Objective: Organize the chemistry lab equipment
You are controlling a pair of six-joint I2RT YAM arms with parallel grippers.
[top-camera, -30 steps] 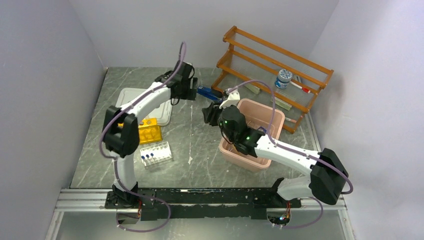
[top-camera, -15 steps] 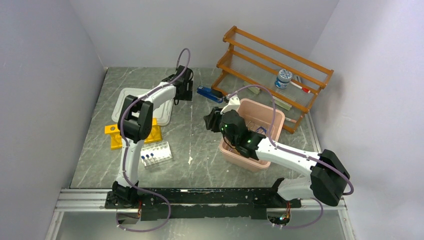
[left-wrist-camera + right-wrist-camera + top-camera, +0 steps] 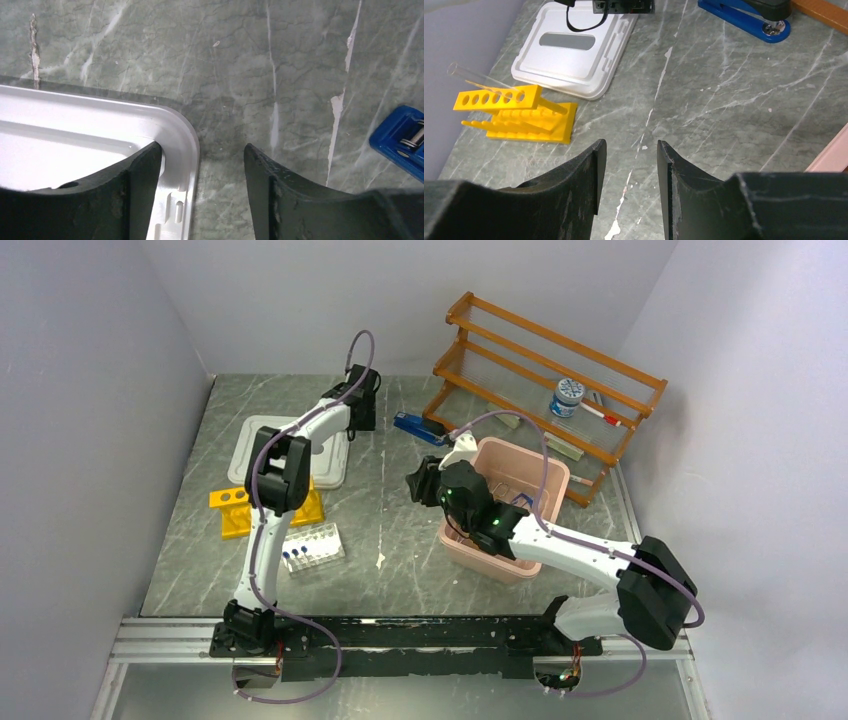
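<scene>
Two arms: both are out over the grey marbled table (image 3: pixel 400 530), well apart from each other.
Left gripper (image 3: pixel 200 149): black jaws wide, straddling the corner rim of the flat white plastic tray (image 3: pixel 75 125). One finger is over the tray, the other over bare table, and nothing is clamped.
Right gripper (image 3: pixel 630 144): black jaws at a narrow gap, empty, beside the pink plastic bin (image 3: pixel 478 558).
Small clear blue-capped tubes (image 3: pixel 298 552): upright in a clear rack (image 3: pixel 325 538), near the yellow tube stand (image 3: pixel 265 510).
Blue stapler (image 3: pixel 418 428): on the table near the tray's far corner.

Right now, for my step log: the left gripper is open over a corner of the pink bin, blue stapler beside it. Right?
No. The left wrist view shows the left gripper open over a corner of the white tray, not the pink bin; blue stapler beside it.
</scene>
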